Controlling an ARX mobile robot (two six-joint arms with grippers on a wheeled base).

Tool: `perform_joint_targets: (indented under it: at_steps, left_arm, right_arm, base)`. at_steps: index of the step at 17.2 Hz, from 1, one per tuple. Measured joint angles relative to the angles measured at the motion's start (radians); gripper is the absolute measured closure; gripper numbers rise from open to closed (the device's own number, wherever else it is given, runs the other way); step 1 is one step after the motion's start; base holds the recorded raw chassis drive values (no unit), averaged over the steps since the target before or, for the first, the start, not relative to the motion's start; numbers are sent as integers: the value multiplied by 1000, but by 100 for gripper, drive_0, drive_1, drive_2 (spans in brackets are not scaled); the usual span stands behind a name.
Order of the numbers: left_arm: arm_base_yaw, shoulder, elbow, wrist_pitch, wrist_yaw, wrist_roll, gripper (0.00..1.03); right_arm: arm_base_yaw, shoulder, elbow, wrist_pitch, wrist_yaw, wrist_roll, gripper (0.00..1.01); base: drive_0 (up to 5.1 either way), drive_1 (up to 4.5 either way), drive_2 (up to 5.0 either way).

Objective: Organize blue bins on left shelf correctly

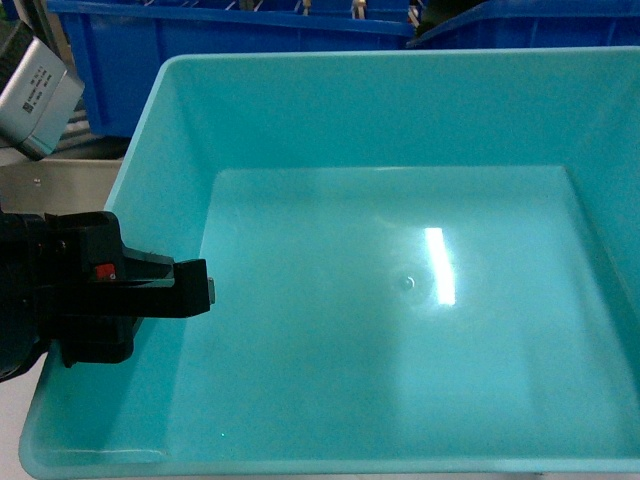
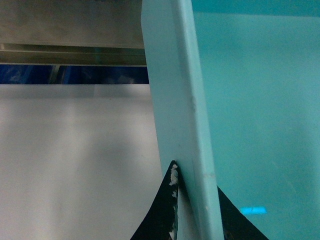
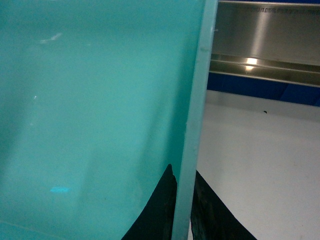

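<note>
The pale turquoise bin [image 1: 400, 300] fills the head view, open side up and holding nothing. My left gripper [image 1: 185, 290] is shut on its left wall; in the left wrist view the lipped wall [image 2: 175, 100] runs between the two black fingers [image 2: 167, 210] of that gripper [image 2: 197, 192]. My right gripper [image 3: 184, 197] is shut on the opposite wall's rim [image 3: 200, 100], one finger [image 3: 160, 215] inside the bin and one outside. The right gripper is outside the head view. Dark royal-blue bins [image 1: 200, 50] [image 1: 530, 30] stand side by side just behind the turquoise one.
A stainless-steel beam of the shelf crosses above the bin in both wrist views [image 2: 70, 25] [image 3: 265, 35], with dark blue showing under it. A white flat surface [image 2: 75, 160] [image 3: 260, 165] lies beneath the bin's sides. A grey box-shaped device [image 1: 35, 85] sits at the upper left.
</note>
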Motion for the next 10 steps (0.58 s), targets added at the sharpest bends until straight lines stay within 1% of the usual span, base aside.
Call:
perform_joint_targets:
  at_steps: [2,10]
  left_arm:
    - [0,-2,-4,-4,0,3,97]
    - [0,-2,-6,-3,-1,5,97]
  right_arm:
    - [1,1,-2,-5,0,0,94]
    - [5,1,-3,-4,1,0,94]
  base:
    - [0,0,0]
    - [-477,268,268]
